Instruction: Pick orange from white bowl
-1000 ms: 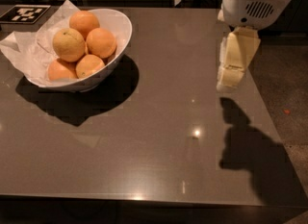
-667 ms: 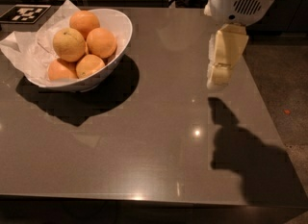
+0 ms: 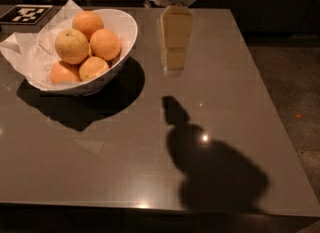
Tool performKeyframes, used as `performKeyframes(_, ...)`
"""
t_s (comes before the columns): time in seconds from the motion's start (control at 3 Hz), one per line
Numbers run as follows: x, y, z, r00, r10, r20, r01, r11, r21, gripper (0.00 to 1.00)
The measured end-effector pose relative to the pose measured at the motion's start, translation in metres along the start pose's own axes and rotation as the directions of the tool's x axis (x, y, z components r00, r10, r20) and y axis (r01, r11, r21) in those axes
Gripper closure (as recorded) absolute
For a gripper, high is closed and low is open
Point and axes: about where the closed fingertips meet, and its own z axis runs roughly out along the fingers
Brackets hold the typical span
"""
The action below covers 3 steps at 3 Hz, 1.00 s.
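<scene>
The white bowl (image 3: 126,32) stands at the table's back left, lined with crumpled white paper (image 3: 25,52). The orange (image 3: 71,46), the biggest and palest fruit, lies on top at the bowl's left-middle. Several smaller, deeper orange fruits (image 3: 105,43) lie around it. My gripper (image 3: 174,67) hangs over the table to the right of the bowl, its pale fingers pointing down, clear of the bowl's rim. It holds nothing that I can see.
A grey glossy table (image 3: 225,107) carries the bowl. A black-and-white marker tag (image 3: 25,13) lies at the back left corner. The table's right edge borders a speckled floor (image 3: 290,82). The arm's shadow (image 3: 210,172) falls on the front right.
The gripper has moved left across the table, from near the right edge to just beside the bowl. The bowl and fruit have not moved.
</scene>
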Motion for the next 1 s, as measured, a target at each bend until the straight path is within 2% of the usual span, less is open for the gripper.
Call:
performKeyframes(0.67,-0.022,-0.014,-0.002,0.999,-0.039,0.037,0.037,0.9977,0.058,0.00)
performKeyframes(1.0,-0.054,-0.036,-0.002,0.993,-0.119,0.020,0.117,0.9897,0.082,0.00)
